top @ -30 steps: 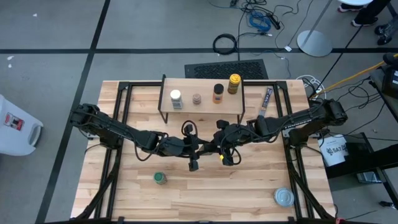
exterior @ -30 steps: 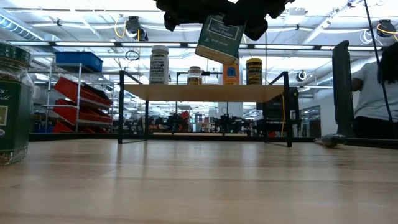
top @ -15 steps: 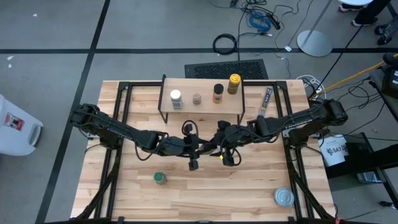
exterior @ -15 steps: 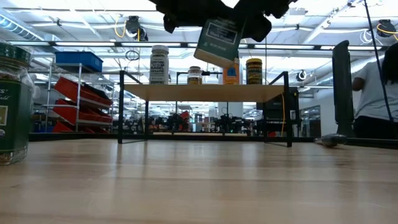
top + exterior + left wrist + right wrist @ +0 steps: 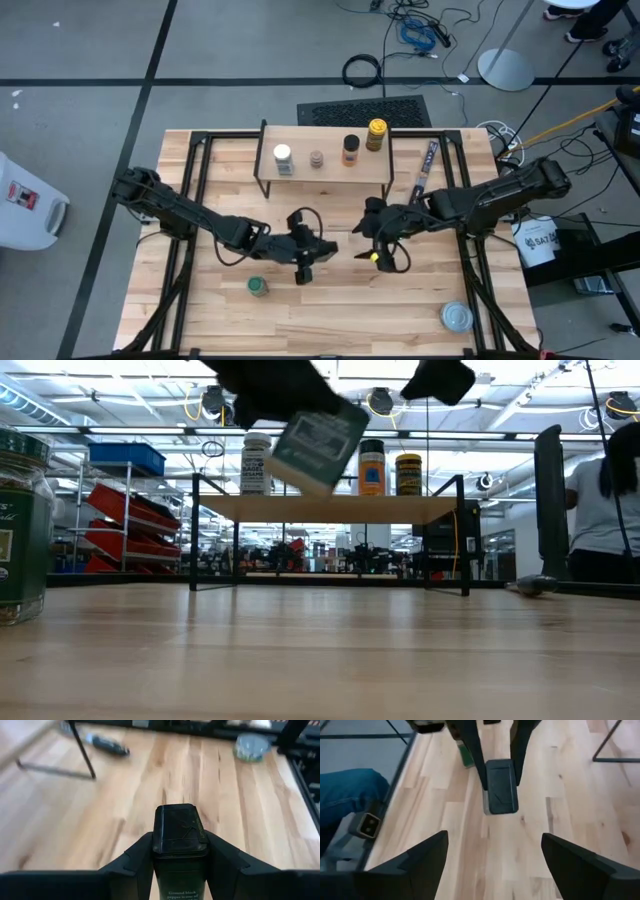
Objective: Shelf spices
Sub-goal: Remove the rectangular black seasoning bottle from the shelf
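Dark square pepper tin with a black lid sits clamped between the left gripper fingers, lifted clear of the large light wooden table, just left of table centre. In the low view the tin hangs tilted in front of the shelf. Label partly readable in the left wrist view; lower part of the tin is cut off by the frame edge.

Right gripper fingers are spread wide, nothing between them; it faces the tin from the right, apart from it. In the high view the right gripper is near centre-right, the left gripper just across from it; the tin itself is hard to make out from above.

Small low rack with a light plank top and black legs stands at the far middle, carrying a white-lidded jar, a small clear-brownish jar, an orange jar and a yellow-lidded jar.

Green-lidded jar stands on the table near-left of the left gripper; cut off at the low view's left edge.
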